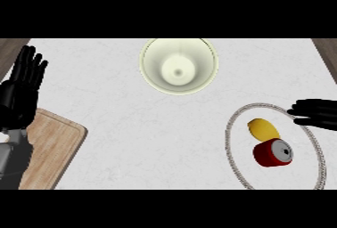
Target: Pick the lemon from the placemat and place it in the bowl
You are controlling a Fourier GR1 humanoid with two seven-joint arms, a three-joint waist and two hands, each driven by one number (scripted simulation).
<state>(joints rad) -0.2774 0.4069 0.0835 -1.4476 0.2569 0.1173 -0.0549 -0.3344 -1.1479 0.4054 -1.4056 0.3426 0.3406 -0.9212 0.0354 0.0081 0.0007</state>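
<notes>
A yellow lemon [263, 129] lies on a round grey placemat [238, 153] with a patterned rim, at the right of the counter. My right hand [317, 113] comes in from the right edge, fingers stretched out straight and open, just right of and a little above the lemon, apart from it. A pale cream bowl [178, 65] stands at the top middle with nothing in it. At the left edge my left hand [20, 91] rests open, fingers up.
A red can [273, 152] stands upright on the placemat, touching the lemon's lower edge. A wooden cutting board [54, 151] lies at the lower left, partly under my left forearm. White counter stretches between placemat and bowl.
</notes>
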